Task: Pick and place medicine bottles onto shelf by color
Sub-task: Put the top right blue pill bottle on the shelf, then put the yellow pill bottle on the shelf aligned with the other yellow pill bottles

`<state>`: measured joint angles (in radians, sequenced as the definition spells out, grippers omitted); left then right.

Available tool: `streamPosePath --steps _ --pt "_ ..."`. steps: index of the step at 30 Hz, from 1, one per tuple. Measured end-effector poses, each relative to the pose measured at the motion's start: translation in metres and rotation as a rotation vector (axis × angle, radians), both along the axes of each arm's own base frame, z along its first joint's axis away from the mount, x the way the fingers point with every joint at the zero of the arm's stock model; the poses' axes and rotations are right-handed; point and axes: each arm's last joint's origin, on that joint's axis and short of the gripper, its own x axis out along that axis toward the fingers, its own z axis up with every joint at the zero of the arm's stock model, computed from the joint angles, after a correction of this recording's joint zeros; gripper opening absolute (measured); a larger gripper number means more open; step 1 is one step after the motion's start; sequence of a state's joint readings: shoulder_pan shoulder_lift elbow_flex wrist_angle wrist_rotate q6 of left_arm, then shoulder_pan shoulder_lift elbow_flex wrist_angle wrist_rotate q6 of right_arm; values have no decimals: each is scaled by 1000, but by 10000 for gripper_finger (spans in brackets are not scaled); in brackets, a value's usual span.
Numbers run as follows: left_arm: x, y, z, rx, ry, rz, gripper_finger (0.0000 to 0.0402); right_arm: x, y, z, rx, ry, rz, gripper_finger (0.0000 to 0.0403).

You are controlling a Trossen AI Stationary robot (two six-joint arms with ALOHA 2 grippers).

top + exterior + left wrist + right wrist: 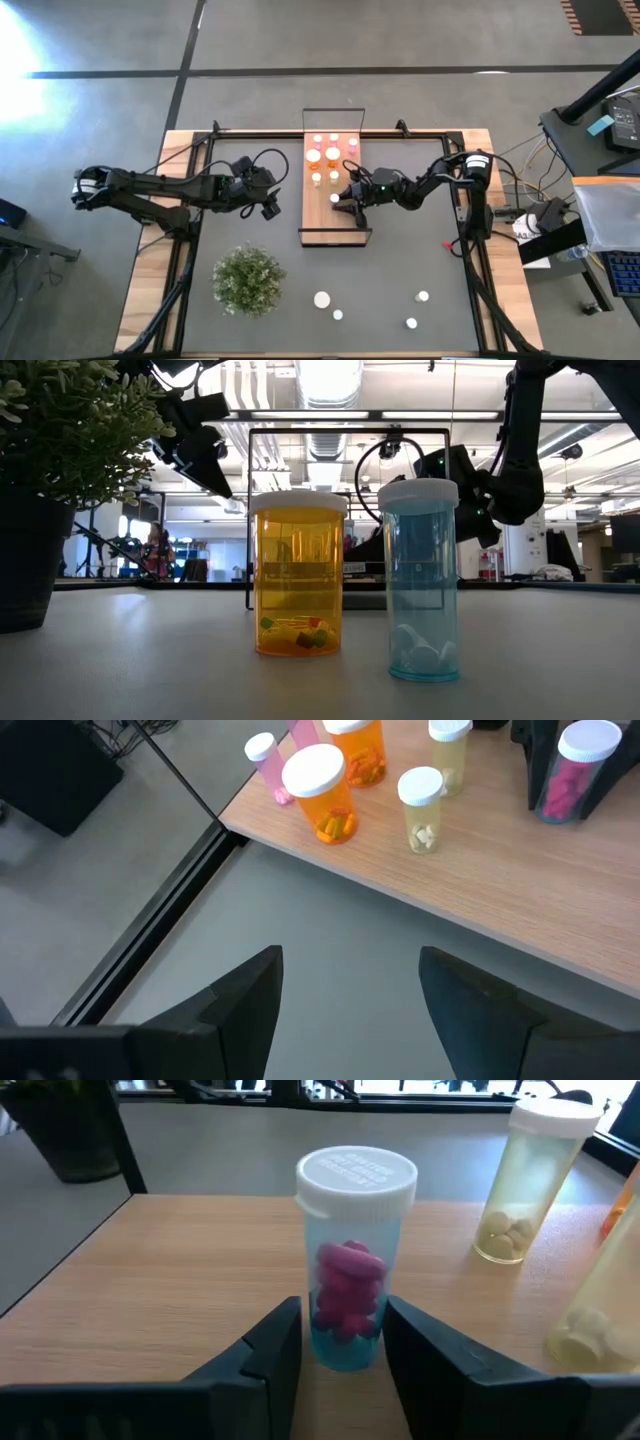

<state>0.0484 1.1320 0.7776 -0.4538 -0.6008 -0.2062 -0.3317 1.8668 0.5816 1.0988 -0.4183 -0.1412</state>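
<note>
- Now the right gripper brackets a blue bottle of pink pills standing on the shelf, jaws slightly parted, contact unclear.
- Left gripper hovers open beside the shelf, empty.

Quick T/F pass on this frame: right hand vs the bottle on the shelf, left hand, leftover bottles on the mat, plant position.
1. The right hand has a clear blue bottle holding pink pills upright between its fingers, standing on the shelf. True.
2. The left hand carries an orange bottle. False: it is open and empty, over the grey mat beside the shelf.
3. Every bottle is already on the shelf. False: four white-capped bottles still stand on the mat at the near side.
4. The plant sits on the mat, on the left arm's side. True.
5. The blue bottle lies tipped over. False: it stands upright, cap up.
</note>
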Motion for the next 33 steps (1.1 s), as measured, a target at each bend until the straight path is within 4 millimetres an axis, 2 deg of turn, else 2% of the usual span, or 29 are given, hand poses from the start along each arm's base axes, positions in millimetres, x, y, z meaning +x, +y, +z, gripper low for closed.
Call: streamPosePath --steps 20,28,33 --pt "0 0 0 0 0 0 219 -2 0 6 17 40 -22 181" --pt "0 0 0 0 1 0 219 -14 1 28 -54 181 -63 180" --pt "0 0 0 0 0 -1 219 -29 4 51 -93 273 -111 174"
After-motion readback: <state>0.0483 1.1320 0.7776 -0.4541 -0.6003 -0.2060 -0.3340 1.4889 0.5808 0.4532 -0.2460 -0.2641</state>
